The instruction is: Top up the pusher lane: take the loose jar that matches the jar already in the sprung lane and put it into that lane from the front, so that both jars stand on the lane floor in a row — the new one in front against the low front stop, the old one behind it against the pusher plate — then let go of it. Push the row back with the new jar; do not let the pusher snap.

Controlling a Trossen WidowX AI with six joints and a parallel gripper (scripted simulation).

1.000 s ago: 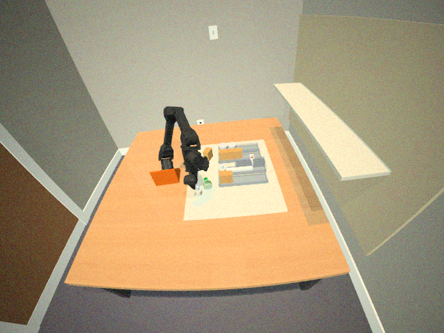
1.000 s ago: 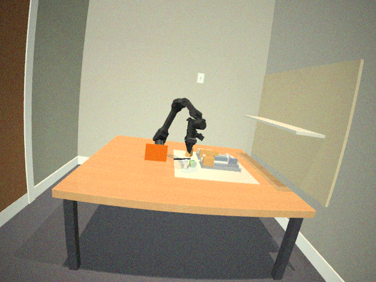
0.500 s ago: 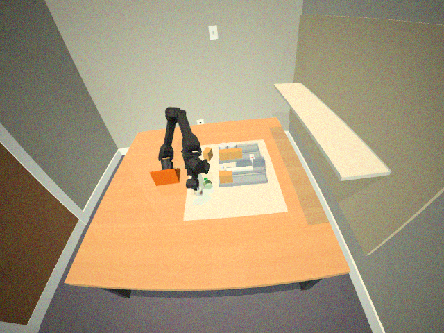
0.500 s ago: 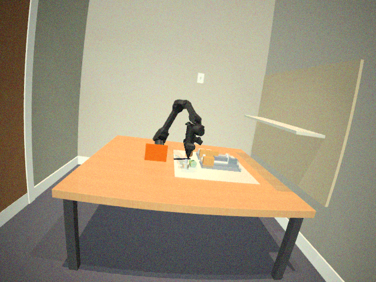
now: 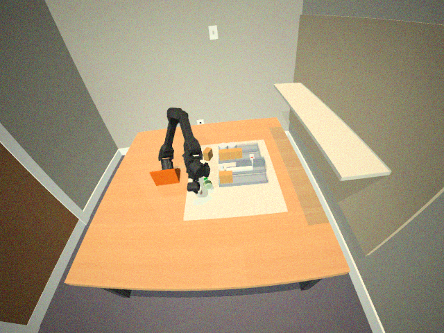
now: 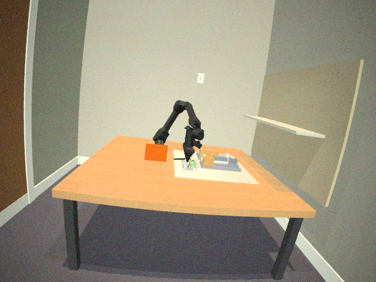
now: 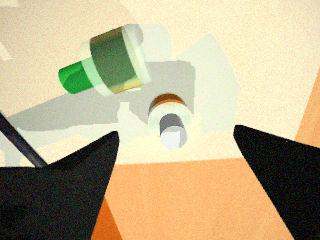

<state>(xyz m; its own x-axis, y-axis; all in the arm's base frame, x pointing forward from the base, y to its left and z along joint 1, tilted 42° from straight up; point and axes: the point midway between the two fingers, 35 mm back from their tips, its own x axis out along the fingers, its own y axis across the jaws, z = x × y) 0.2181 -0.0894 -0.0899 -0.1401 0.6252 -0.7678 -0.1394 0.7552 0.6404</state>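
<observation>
End effector (image 7: 172,150) hangs wide open and empty over 2 loose jars on the cream mat: white-capped jar (image 7: 169,125) upright, green-capped jar (image 7: 107,62) tipped. Nothing's grabbed yet, so the whole loading job's left.

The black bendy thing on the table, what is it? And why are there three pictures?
It is a robot arm with a two-fingered gripper at its end. One picture looks down from above, one looks from the side of the room, and one comes from a camera on the arm's wrist. The two black shapes there are its fingers, wide open and holding nothing. On the orange table lies a pale mat. On it are a grey rack with lanes, a green-lidded jar tipped on its side, and a small white-lidded jar standing up, right below the gripper.
</observation>
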